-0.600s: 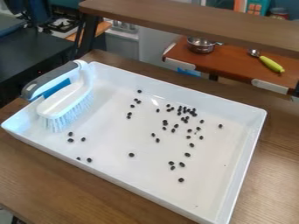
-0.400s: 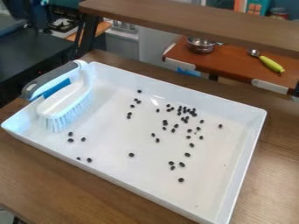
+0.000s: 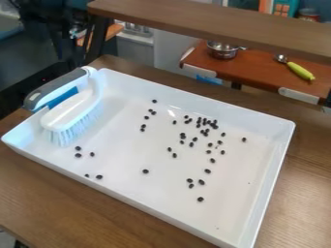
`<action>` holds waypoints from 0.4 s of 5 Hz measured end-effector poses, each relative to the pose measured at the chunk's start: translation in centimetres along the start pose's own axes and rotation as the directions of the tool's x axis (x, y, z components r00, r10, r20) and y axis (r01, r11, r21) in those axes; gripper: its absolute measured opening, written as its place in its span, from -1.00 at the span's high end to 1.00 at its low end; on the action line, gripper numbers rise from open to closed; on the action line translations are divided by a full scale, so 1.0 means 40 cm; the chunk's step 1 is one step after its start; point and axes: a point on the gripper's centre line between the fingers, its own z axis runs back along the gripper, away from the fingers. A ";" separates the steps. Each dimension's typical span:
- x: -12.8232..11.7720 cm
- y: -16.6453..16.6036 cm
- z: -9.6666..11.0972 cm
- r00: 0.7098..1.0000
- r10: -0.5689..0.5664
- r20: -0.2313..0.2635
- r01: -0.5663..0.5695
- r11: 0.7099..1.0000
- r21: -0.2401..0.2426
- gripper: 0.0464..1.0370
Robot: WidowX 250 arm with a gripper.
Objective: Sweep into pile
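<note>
Camera view: I see a big white tray (image 3: 269,167) on the brown worktop (image 3: 77,208).
Inside the tray: lots of little black bits (image 3: 182,136) and one brush (image 3: 72,109).
Black bits: small and roundish, loosely spread; many bunch up toward the back right, and a few lie near the brush.
Brush: at the left end, pale bristles pointing down, white body, gray and blue handle poking over the rim.
Metal pot (image 3: 223,52): on the shelf (image 3: 255,68) behind.
Tool: I can't tell if it's apart or together.
</note>
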 end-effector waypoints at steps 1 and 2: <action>0.009 0.020 -0.035 1.000 0.008 -0.001 -0.008 1.000 0.027 -0.93; 0.008 0.035 -0.084 1.000 0.010 -0.022 -0.009 0.999 0.041 -0.93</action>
